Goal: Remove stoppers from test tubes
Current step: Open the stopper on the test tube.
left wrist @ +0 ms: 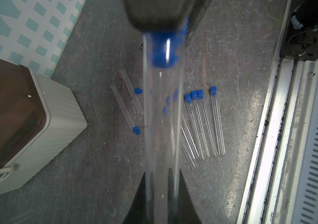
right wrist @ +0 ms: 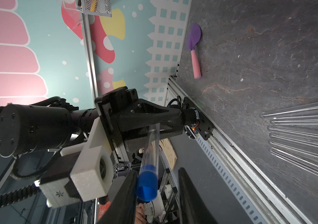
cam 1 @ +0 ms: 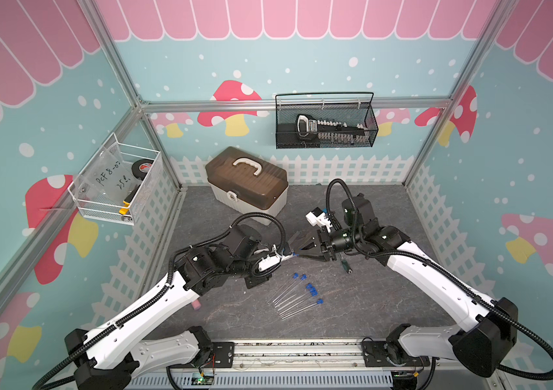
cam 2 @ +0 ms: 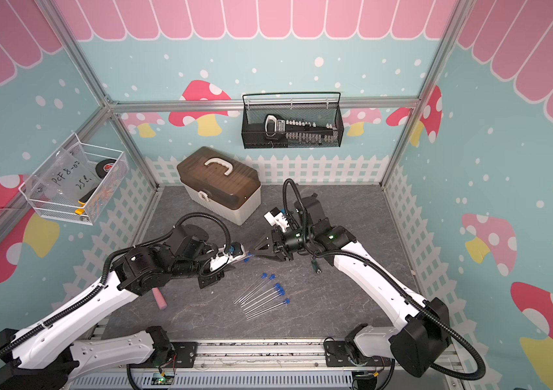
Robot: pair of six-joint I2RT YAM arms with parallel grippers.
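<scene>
- Left gripper (cam 1: 286,254) clamped tight on one test tube (right wrist: 151,143), held above the grey table (cam 1: 369,304).
- Right gripper (right wrist: 157,172) fingers apart, straddling its blue stopper (right wrist: 147,186); one finger touches, the other stands off.
- Other capped tubes (cam 1: 297,297) lie fanned on the table nearby.

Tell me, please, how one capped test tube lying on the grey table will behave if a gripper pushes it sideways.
Probably it rolls: the tube is round and thin, and the table looks flat. Its wider blue stopper may make it swing in an arc. It looks clear and thin-walled, so likely light, slippery and fragile.
</scene>
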